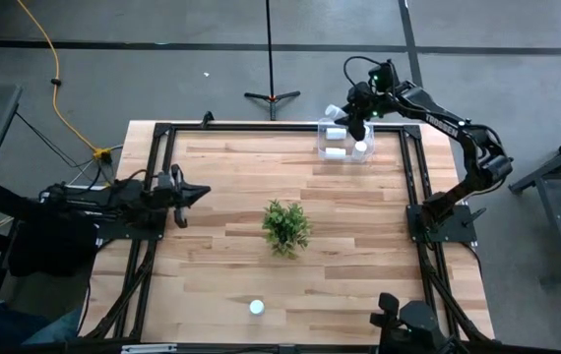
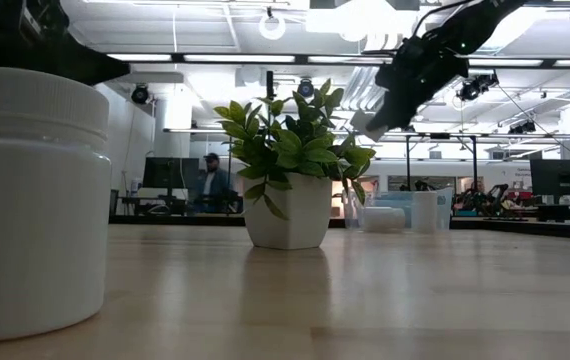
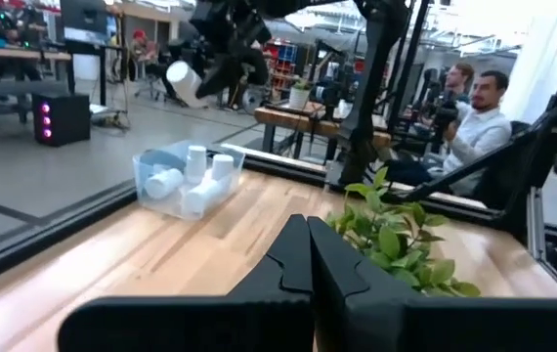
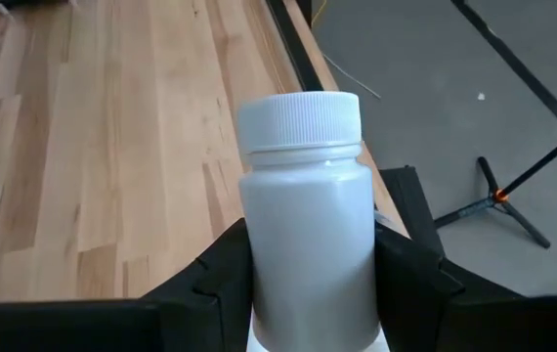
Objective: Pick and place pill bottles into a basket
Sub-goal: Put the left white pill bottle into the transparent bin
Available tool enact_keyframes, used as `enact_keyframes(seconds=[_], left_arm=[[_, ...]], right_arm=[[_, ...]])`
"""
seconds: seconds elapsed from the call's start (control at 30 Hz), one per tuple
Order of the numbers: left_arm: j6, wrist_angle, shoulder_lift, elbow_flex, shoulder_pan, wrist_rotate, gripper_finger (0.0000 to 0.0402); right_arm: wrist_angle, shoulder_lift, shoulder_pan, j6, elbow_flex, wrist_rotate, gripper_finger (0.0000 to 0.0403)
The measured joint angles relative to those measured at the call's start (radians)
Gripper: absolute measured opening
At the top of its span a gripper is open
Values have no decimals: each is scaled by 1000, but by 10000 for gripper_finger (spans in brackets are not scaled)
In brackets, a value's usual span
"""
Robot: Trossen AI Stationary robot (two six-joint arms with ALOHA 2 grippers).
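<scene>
My right gripper is shut on a white pill bottle, held in the air over the far edge of the clear basket at the table's far right. Several white bottles lie and stand inside the basket. One more bottle stands on its base near the table's near edge and shows large in the low view. My left gripper is shut and empty at the table's left side. My right gripper pinches the bottle's body between its two fingers, one on each side, below the cap. The cap points away from the wrist. The bottle is lifted clear and shows tilted in the left wrist view.
A small green plant in a white pot stands mid-table between the near bottle and the basket. A black frame runs along the table's edges. People sit in the room beyond the table.
</scene>
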State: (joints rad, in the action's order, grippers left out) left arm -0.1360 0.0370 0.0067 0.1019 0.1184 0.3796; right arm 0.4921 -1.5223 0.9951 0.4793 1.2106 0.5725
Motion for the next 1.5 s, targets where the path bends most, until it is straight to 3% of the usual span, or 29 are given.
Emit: enact_keyframes(seconds=[0.43, 1.23, 1.5], left_arm=[[4, -28, 0, -2, 0, -8, 24], [-18, 20, 0, -2, 0, 52, 29], [-26, 26, 0, -2, 0, 58, 22]], right_arm=[[-24, -9, 0, 6, 0, -6, 158], [53, -214, -17, 98, 0, -52, 158], [130, -257, -22, 156, 0, -135, 158]])
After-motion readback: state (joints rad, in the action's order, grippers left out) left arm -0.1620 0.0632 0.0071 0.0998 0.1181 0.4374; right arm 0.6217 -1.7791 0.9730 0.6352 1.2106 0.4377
